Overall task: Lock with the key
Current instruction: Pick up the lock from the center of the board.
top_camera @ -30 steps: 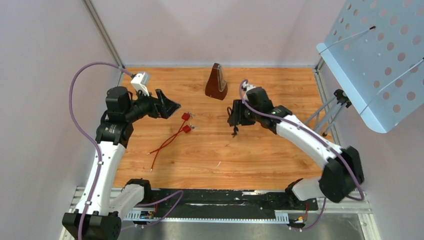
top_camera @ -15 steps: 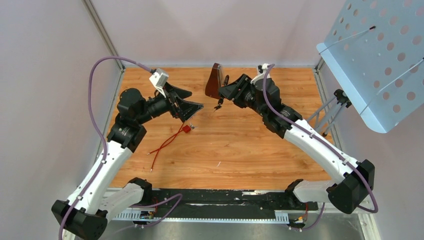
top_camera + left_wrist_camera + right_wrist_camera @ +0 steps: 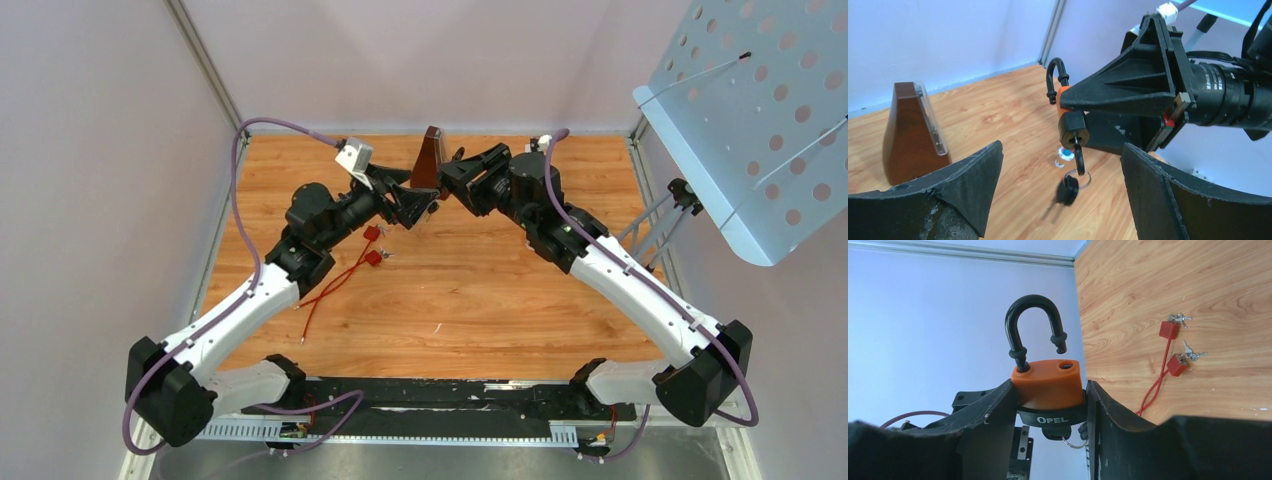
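An orange-and-black padlock (image 3: pixel 1047 382) with its black shackle (image 3: pixel 1032 315) open is clamped between my right gripper's (image 3: pixel 1049 400) fingers, held above the table. A key (image 3: pixel 1079 157) is inserted in the lock's underside, and a ring with a second black key (image 3: pixel 1067 190) dangles from it. My left gripper (image 3: pixel 1062 167) is open and empty, facing the padlock (image 3: pixel 1071 125) with the keys hanging between and beyond its fingertips. In the top view both grippers, left (image 3: pixel 420 205) and right (image 3: pixel 458 182), meet at the back middle.
A brown metronome (image 3: pixel 432 160) stands just behind the grippers, also in the left wrist view (image 3: pixel 910 130). Two red cable locks with small keys (image 3: pixel 372 245) lie on the wooden table left of centre. A blue perforated stand tray (image 3: pixel 760 110) overhangs the right side.
Both arms have swung toward the back middle. The right gripper has raised and turned the padlock from low over the table; the left gripper has moved right to face it.
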`<control>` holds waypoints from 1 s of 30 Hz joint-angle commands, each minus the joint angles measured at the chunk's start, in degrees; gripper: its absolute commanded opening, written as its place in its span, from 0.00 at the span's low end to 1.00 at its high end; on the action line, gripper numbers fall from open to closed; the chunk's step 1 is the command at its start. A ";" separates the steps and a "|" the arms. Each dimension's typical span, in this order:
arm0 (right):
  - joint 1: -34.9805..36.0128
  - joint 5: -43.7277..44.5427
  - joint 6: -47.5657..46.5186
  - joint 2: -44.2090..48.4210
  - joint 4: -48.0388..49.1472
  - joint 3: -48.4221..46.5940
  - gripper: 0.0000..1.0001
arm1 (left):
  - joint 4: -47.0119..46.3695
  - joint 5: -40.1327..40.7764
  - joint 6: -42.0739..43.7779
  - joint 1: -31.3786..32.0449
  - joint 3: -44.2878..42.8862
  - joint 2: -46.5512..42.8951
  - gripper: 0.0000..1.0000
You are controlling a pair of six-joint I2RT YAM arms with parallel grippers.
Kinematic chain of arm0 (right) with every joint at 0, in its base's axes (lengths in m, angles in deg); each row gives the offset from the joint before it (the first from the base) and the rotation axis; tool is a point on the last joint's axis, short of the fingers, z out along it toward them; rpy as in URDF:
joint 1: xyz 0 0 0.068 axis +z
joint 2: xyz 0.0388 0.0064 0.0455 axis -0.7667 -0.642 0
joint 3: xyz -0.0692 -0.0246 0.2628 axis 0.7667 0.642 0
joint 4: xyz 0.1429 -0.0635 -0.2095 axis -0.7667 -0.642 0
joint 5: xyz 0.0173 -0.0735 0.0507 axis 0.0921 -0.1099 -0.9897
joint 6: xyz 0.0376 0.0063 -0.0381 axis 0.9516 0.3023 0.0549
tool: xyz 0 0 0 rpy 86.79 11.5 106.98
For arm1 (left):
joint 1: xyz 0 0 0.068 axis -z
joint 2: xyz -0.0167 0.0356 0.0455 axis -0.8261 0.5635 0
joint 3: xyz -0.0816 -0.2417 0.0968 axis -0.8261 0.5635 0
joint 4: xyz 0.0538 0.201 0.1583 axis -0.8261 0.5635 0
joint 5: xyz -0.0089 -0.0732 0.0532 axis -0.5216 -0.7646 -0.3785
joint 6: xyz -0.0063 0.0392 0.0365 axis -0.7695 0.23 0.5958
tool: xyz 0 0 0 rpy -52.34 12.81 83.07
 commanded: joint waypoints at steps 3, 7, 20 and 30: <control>0.38 0.40 7.14 2.81 2.76 -2.00 0.40 | -13.27 2.59 -2.80 2.99 -0.62 4.24 0.94; 0.35 0.21 8.87 3.05 2.67 -2.28 0.40 | -14.02 2.85 -2.50 4.37 -0.51 5.54 0.94; 0.39 -1.90 12.48 1.93 2.75 -2.05 0.40 | -18.60 10.81 -8.10 6.17 0.35 9.68 0.68; 0.39 -3.97 14.28 0.94 2.72 -2.31 0.41 | -20.55 11.01 -8.88 6.52 0.18 11.90 0.66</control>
